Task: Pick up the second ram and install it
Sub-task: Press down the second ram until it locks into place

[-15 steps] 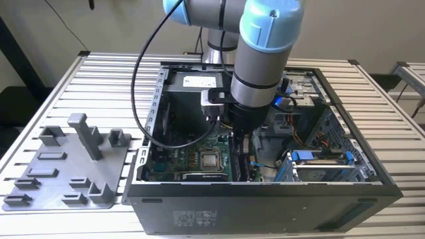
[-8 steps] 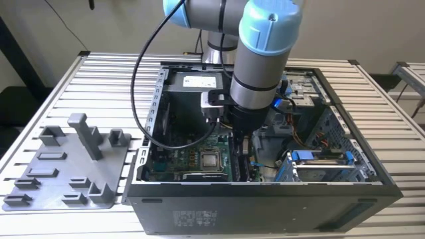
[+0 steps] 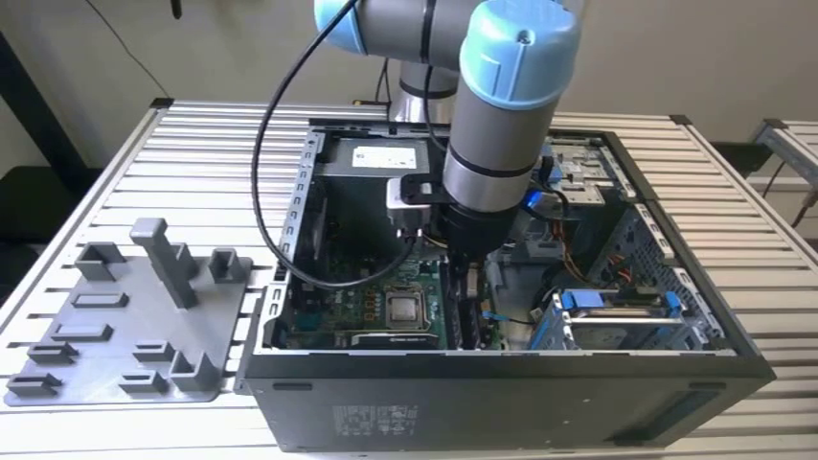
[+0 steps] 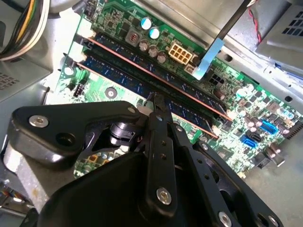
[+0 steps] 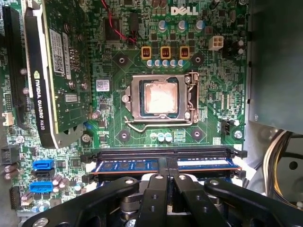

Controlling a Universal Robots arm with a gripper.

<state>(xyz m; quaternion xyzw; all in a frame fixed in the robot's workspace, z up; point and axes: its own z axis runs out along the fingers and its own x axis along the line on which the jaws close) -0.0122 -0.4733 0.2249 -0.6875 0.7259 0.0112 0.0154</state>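
In the first wrist view the gripper (image 5: 166,163) sits nearest the camera, its black linkage filling the lower part of the frame, and its fingers (image 5: 163,166) meet as one narrow tip over the middle of the second ram (image 5: 128,166). The jaws are closed together with no gap, pressing on the stick's top edge rather than clasping its sides. The second ram, a long blue board with black chips, stands on edge in a socket of the green motherboard (image 5: 213,85). Just beyond it runs an empty black ram slot (image 5: 163,152). Farther on, at mid frame, is the bare CPU (image 5: 160,97) in its metal socket frame, and at the upper left a graphics card (image 5: 52,71) stands upright.

In the second wrist view the gripper (image 4: 155,101) again takes up the lower half of the frame, its closed tip touching the second ram (image 4: 118,75), which runs diagonally from upper left to lower right, with another seated stick (image 4: 142,59) parallel just beyond it. A blue-tipped flat cable (image 4: 213,52) hangs near the upper right.

In the exterior view the grey plastic tray (image 3: 115,326) lies at the lower left on the slatted table (image 3: 153,172). At centre the open computer case (image 3: 511,383) holds the motherboard, and the arm (image 3: 505,125) reaches down into it from the top.
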